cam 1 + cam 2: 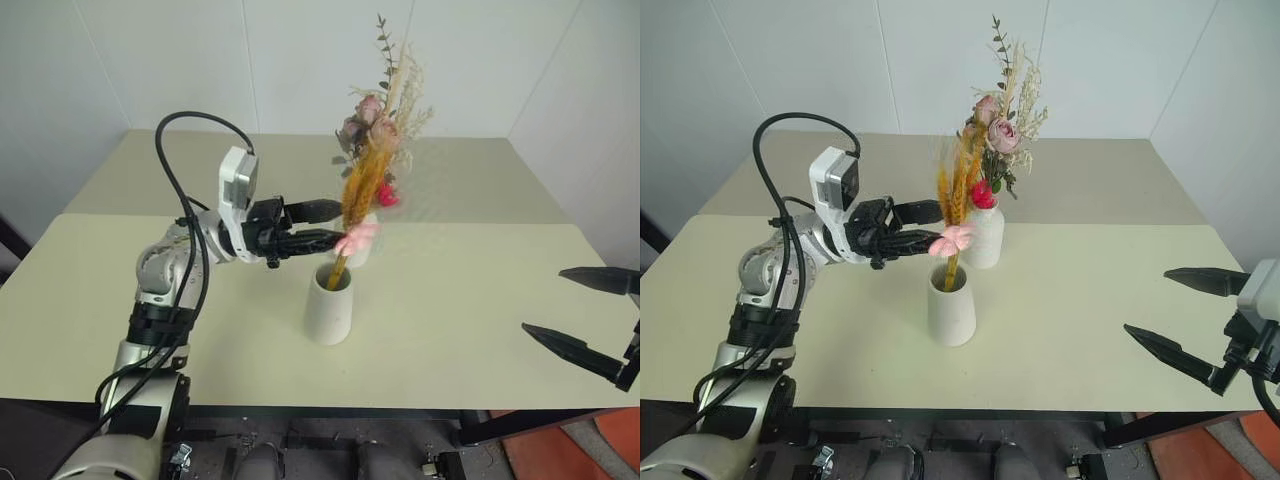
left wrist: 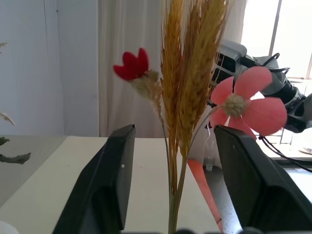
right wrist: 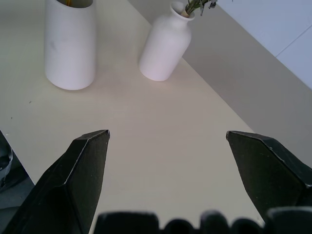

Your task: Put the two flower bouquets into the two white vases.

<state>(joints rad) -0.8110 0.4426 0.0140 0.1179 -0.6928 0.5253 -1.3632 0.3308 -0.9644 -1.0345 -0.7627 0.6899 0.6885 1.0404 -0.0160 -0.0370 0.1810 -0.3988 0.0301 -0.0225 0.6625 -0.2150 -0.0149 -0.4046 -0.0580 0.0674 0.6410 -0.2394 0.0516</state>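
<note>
- Right gripper (image 1: pixel 580 325): my nearest item, fingers spread wide, holding nothing, above the table's (image 1: pixel 480 300) near right edge.
- Cone vase (image 1: pixel 329 303): mid-table, upright, with the slim orange-yellow bouquet (image 1: pixel 358 190) standing in it.
- Left gripper (image 1: pixel 325 224): fingers parted on either side of that bouquet's stalks, no grip I can see.
- Bottle vase (image 1: pixel 983 238): just behind, carrying the rose bouquet (image 1: pixel 1000 135).

1. Cone vase (image 1: pixel 329 306): matte white, wide mouth, upright at frame centre.
2. Slim bouquet (image 1: pixel 360 185): orange-yellow stalks with pink and red blooms, stems in the cone vase, leaning right.
3. Bottle vase (image 1: pixel 984 238): white, narrow neck, just behind the cone vase.
4. Rose bouquet (image 1: pixel 1002 120): dusty-pink roses, beige grasses, upright in the bottle vase.
</note>
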